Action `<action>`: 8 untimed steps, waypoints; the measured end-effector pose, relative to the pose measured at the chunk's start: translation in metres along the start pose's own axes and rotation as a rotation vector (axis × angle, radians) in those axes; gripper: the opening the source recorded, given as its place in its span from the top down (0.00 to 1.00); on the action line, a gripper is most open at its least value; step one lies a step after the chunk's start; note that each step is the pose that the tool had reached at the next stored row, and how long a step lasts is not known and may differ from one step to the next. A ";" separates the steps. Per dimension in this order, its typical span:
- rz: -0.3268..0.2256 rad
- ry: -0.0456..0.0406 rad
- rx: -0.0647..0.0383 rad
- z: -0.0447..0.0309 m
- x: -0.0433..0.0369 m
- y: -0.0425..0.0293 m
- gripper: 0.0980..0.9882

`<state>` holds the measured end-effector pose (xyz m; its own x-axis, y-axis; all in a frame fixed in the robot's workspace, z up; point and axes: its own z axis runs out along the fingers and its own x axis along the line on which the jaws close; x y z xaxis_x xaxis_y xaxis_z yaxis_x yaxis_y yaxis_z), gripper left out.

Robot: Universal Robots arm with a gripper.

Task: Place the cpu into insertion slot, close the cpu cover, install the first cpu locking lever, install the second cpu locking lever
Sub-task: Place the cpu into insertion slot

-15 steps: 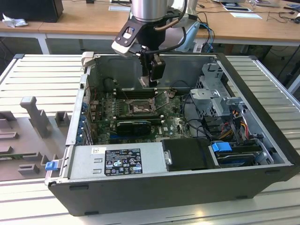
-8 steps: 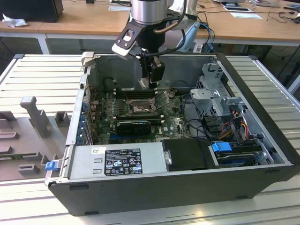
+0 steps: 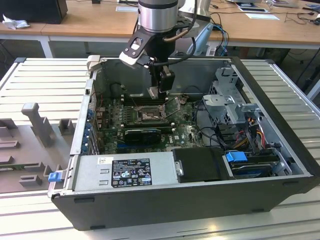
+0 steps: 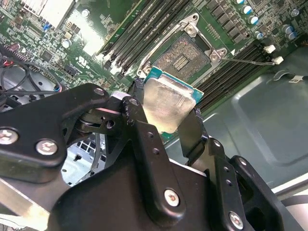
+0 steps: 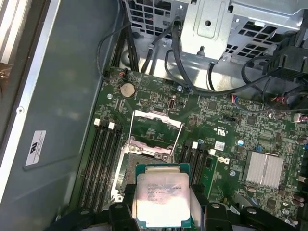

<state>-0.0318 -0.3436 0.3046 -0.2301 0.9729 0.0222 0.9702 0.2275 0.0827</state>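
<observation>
So the hand [image 4: 166, 109] is closed down narrow on the cpu [image 4: 166, 98]. Its two black fingers [image 4: 140, 122] pinch the chip by opposite edges. The pale metal top faces both wrist cameras, with a thin strip of green edge peeking out around it. In the first wrist view the chip sits right between the fingertips and sticks out a little past them.

Moving out from there, the cpu isn't seated. It hangs above the insertion slot [image 5: 140, 160], and in the first wrist view it covers the slot's near edge. The rest of the socket is bare, and the second wrist view shows the grid of contacts open to the air. The cpu cover [image 5: 159, 118] is flipped open on the far side of the slot from the chip, and you can see the board through its square window.

Long black memory slots [image 5: 103, 163] run along both sides of the socket on the green circuit board [image 5: 216, 115].

Further out, in the exterior view, the arm drops straight down into the open computer case [image 3: 200, 197]. The hand hangs over the board at the far edge of the slot from that camera. A metal drive cage [image 3: 225, 100] is off to the exterior view's right. The whole case sits on a slatted metal worktop [image 3: 45, 80].
</observation>
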 end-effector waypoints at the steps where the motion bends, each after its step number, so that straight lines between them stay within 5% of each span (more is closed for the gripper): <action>1: 0.001 0.0000 0.000 0.0010 0.0000 -0.0001 0.52; 8: 0.007 -0.0002 0.001 0.0072 0.0001 -0.0011 0.52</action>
<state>-0.0323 -0.3435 0.2974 -0.2233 0.9745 0.0226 0.9719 0.2208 0.0813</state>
